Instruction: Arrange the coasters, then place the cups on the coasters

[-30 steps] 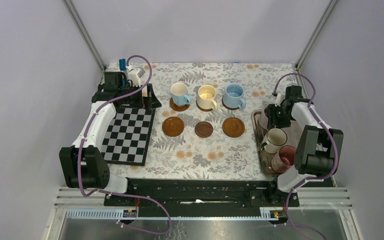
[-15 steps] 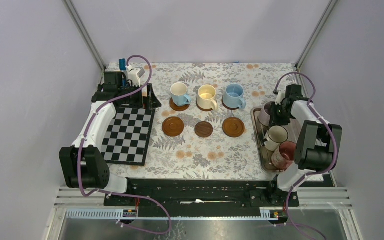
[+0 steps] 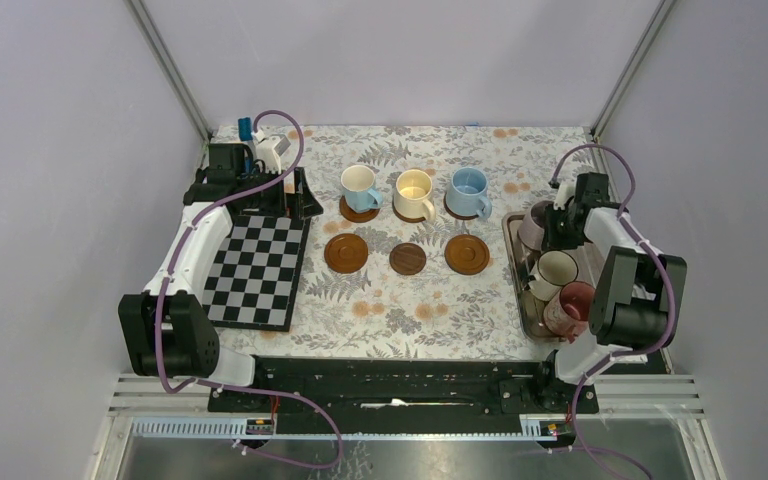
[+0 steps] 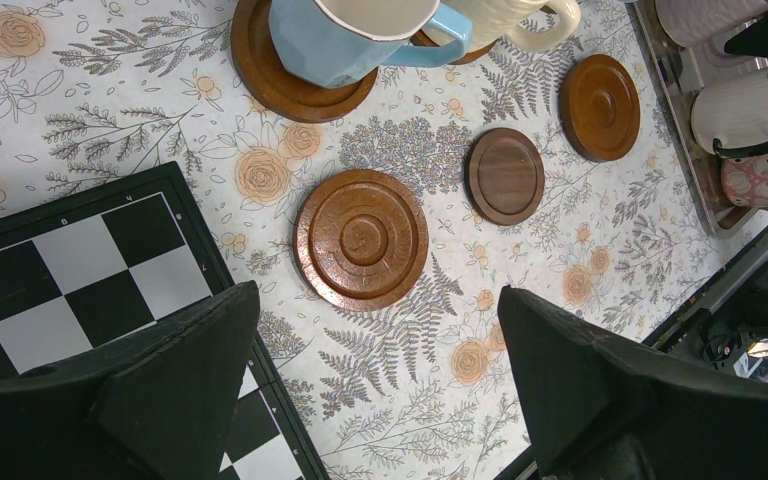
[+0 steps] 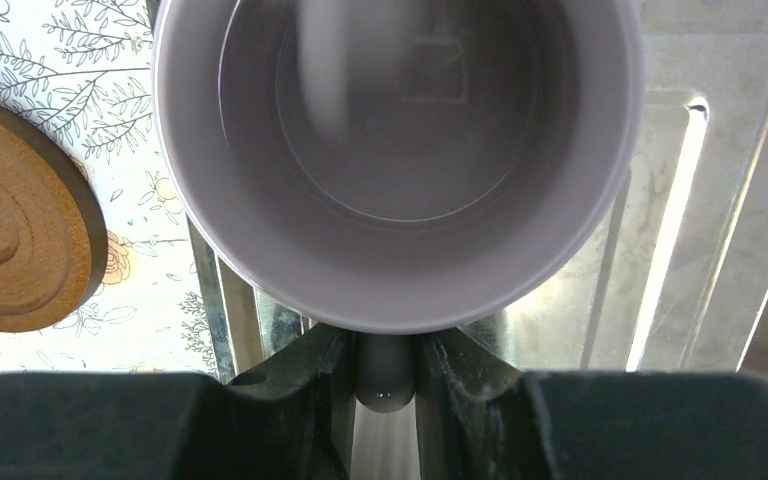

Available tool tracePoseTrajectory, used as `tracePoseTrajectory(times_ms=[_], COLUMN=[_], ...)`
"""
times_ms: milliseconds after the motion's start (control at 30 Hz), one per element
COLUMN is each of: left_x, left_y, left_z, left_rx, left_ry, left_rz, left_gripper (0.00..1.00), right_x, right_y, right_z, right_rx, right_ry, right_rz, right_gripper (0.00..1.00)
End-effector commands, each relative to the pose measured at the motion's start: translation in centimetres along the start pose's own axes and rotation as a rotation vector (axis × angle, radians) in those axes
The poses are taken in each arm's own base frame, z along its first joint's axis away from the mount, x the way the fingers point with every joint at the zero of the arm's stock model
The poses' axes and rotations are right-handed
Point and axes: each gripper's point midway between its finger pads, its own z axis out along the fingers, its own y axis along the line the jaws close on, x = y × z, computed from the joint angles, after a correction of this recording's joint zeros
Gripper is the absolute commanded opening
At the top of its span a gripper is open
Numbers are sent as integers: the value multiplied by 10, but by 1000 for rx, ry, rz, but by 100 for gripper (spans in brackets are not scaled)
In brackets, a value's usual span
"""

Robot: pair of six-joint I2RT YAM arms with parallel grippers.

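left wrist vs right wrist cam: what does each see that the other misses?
Only left wrist: the chequered board, the light blue cup on its coaster, the dark bare coaster, the ringed bare coaster, and the left gripper, wide open.
Only right wrist: the inside of the lilac-grey cup, with its handle clamped by the right gripper.
Both: the floral cloth, the metal tray, and the coaster nearest the tray.
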Motion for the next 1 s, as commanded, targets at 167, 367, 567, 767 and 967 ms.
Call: tracePoseTrajectory(times_ms=[167, 367, 567, 767, 967], left_x=[-12, -13, -12, -13, -13], left_y=[-7, -6, -6, -6, -6], left_z=[-3, -4, -3, -3, -4], left_rx=[19, 16, 16, 17, 15], left_ry=[-47, -50, -47, -48, -49], left_rz=[33, 33, 32, 31, 32], left_gripper=[99, 99, 99, 99, 99], right_x=[-39, -54, -68, -84, -92], right_y=[-2, -3, 1, 5, 10], right_z=[-35, -46, -59, -75, -83], right_rx=[11, 11, -4, -16, -34], right_ry=[-233, -300, -376, -454, -508], right_rz=[-74, -77, -99, -122, -145], right_gripper=[0, 0, 0, 0, 0])
